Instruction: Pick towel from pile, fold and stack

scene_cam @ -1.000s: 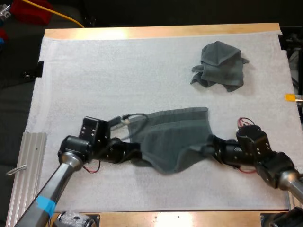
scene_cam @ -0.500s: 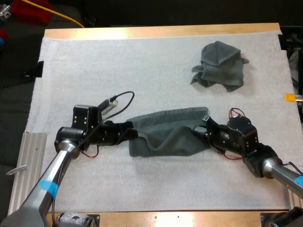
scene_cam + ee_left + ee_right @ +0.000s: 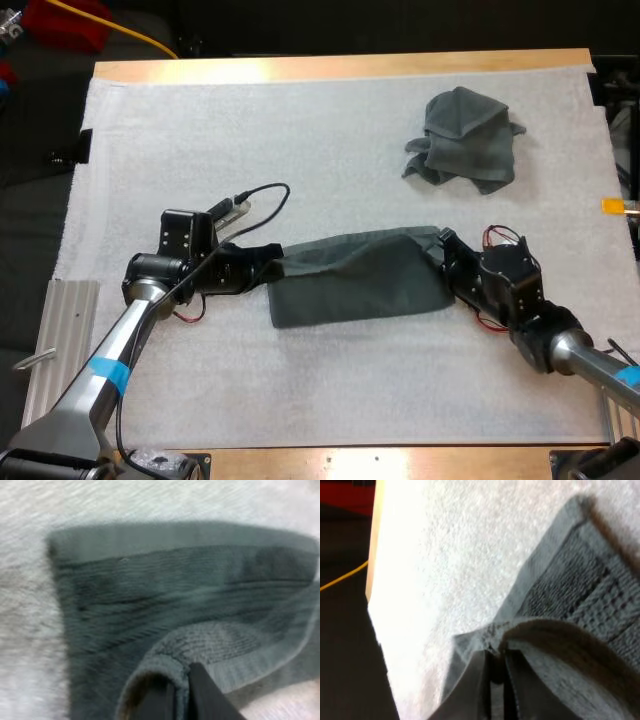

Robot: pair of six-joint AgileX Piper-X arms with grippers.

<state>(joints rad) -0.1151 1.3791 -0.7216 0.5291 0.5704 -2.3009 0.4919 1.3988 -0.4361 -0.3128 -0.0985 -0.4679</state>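
towel [image 3: 355, 278] is still being folded, its top layer held up by both grippers.

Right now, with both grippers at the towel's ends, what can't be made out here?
- High view: fingertips of the left gripper and right gripper, buried in the folded towel ends.
- High view: the towel's lower layer, under the top one.
- High view: whether the crumpled towel is one piece; its folds hide that.
- Right wrist view: most of the towel, cut off by the frame.
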